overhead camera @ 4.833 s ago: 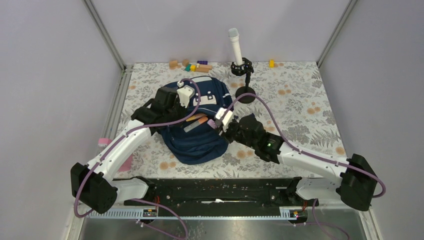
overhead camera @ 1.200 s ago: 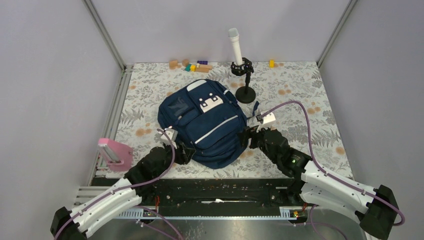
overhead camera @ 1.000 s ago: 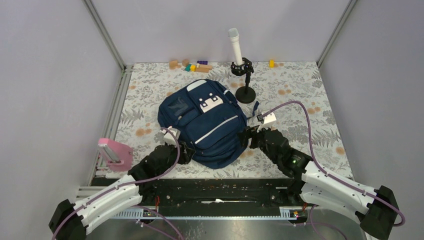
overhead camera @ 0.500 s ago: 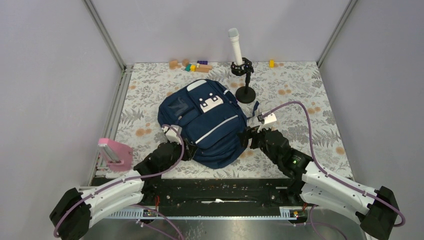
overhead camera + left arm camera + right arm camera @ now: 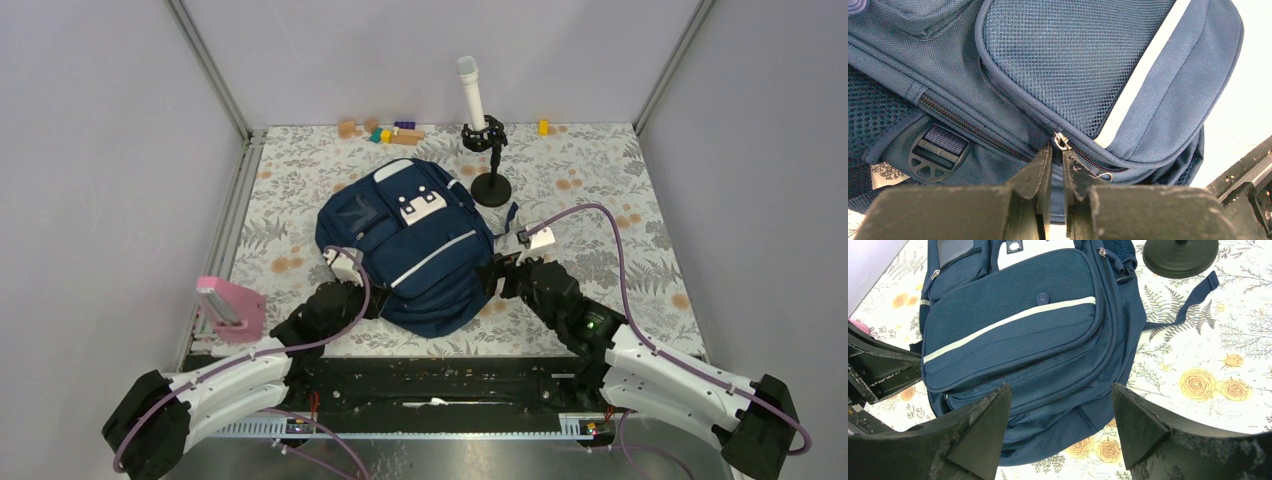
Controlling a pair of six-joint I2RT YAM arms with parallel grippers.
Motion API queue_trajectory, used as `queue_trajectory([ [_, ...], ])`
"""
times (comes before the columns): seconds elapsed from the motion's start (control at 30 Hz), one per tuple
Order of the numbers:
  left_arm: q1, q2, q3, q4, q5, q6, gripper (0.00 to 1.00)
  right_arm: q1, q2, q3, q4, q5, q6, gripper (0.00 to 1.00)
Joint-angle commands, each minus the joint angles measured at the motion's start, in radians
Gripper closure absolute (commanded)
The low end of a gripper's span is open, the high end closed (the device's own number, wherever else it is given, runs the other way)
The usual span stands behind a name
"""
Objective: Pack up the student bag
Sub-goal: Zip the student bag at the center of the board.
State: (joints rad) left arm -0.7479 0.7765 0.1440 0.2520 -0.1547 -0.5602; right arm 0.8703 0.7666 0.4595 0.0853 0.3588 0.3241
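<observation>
The bench (image 5: 600,180), covered in a floral print, is carrying the student bag (image 5: 410,240) near its middle, with the bag's front pockets facing up. The bag is looking soft and floppy, made of woven navy nylon with mesh panels and a pale stripe. It will probably be sagging and sliding if pulled by loose cloth, so seams, straps or zipper tabs are offering surer holds. The right end effector (image 5: 1059,390) is hovering wide open and empty over the bag's near right corner. The left end effector (image 5: 1057,150) is showing fingers drawn almost together at the small metal zipper pull (image 5: 1062,141). Whether it is actually pinching it, I cannot tell.
</observation>
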Motion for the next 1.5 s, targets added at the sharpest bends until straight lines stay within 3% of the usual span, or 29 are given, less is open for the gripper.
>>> queue_trajectory([
  [0.0, 0.024, 0.014, 0.045, 0.103, 0.065, 0.016, 1.0, -0.007, -0.018, -0.007, -0.001, 0.038, 0.019, 0.2],
  [0.27, 0.024, -0.02, 0.0, 0.155, 0.281, 0.031, 1.0, -0.007, -0.018, -0.01, -0.001, 0.045, 0.018, 0.2],
  [0.53, 0.024, -0.035, 0.004, 0.143, 0.397, 0.055, 1.0, -0.007, -0.008, -0.009, -0.01, 0.044, 0.011, 0.21],
  [0.73, 0.022, 0.008, 0.032, 0.117, 0.487, 0.069, 1.0, -0.007, 0.037, -0.003, -0.01, -0.056, 0.005, 0.24],
  [0.97, 0.018, 0.07, 0.043, 0.136, 0.531, 0.033, 1.0, -0.006, 0.148, -0.059, 0.148, -0.162, 0.221, 0.25],
  [1.17, 0.014, 0.096, 0.052, 0.124, 0.527, 0.018, 1.0, -0.005, 0.245, -0.147, 0.353, -0.147, 0.425, 0.28],
  [1.47, 0.013, 0.081, 0.086, 0.013, 0.487, -0.006, 1.0, -0.005, 0.217, -0.192, 0.42, -0.111, 0.497, 0.27],
])
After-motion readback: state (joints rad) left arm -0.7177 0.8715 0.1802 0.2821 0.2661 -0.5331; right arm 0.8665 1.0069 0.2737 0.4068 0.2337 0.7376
